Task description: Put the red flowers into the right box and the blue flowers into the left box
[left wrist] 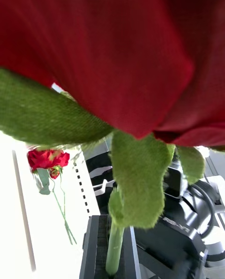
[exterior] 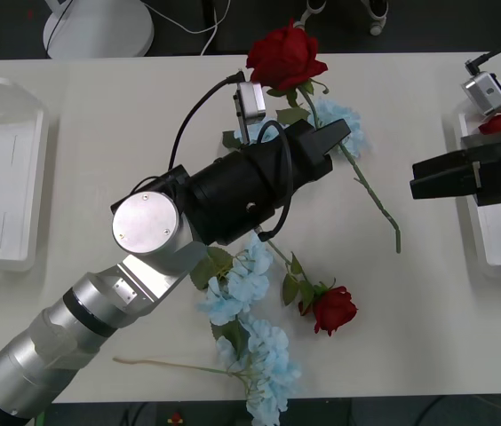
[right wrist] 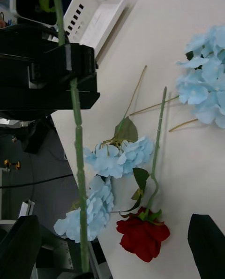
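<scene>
The left gripper (exterior: 322,142) has its black fingers pinched together on the stem of a red rose (exterior: 284,55), just below the bloom, over the far middle of the table (exterior: 99,115). The rose's long green stem trails down to the right, its end high above the tabletop. From the left wrist view the bloom (left wrist: 117,49) and its leaves loom right above the fingers, with the stem (left wrist: 114,246) clamped between them.

These flowers look light and floppy: a thin, bendy stem with a soft fabric head. Held close under the bloom, as here, the head should stay steady while the tail swings; a grip far down the stem would probably let the bloom droop.

The right gripper (exterior: 428,177) hovers by the right box (exterior: 499,257), fingers spread apart and empty. A red flower (exterior: 497,122) already lies in that box's far end. Another rose (exterior: 333,309) rests on the near middle of the table, beside the blue flowers (exterior: 250,293); a further blue cluster (exterior: 339,120) sits behind the left gripper. The left box (exterior: 2,177) is at the left edge.
</scene>
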You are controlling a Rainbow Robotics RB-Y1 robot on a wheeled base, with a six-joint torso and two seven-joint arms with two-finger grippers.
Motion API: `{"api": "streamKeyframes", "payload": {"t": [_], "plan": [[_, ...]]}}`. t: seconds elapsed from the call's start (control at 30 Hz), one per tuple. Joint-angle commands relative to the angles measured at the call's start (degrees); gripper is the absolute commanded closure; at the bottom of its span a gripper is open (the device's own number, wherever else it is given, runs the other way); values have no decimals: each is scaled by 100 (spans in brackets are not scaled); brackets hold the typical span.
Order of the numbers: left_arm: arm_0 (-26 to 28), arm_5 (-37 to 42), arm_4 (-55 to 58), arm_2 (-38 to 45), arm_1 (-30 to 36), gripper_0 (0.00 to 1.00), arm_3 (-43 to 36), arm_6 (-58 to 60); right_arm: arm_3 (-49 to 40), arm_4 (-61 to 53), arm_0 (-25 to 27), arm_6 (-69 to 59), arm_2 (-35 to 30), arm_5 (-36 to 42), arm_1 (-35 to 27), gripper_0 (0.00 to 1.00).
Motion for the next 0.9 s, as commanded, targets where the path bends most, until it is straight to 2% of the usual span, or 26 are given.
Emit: {"api": "streamKeyframes", "payload": {"t": [0.03, 0.27, 0.8, 0.83, 0.9], "plan": [[-217, -47, -38, -90, -158, 100, -63, -54, -565, 30, 128, -128, -40, -22, -236, 9], [-217, -47, 15, -54, -158, 100, -63, -54, -960, 197, 392, -163, 188, -251, -218, 9], [-225, -47, 50, -28, -158, 100, -63, -54, -1092, 408, 392, -251, 1058, -857, -201, 10], [-225, -55, 50, -19, -158, 100, -63, -45, -1110, 434, 392, -277, 1067, -857, -183, 14], [-225, -55, 59, -19, -158, 100, -63, -45, -1127, 460, 392, -304, 1085, -857, -174, 28]]}}
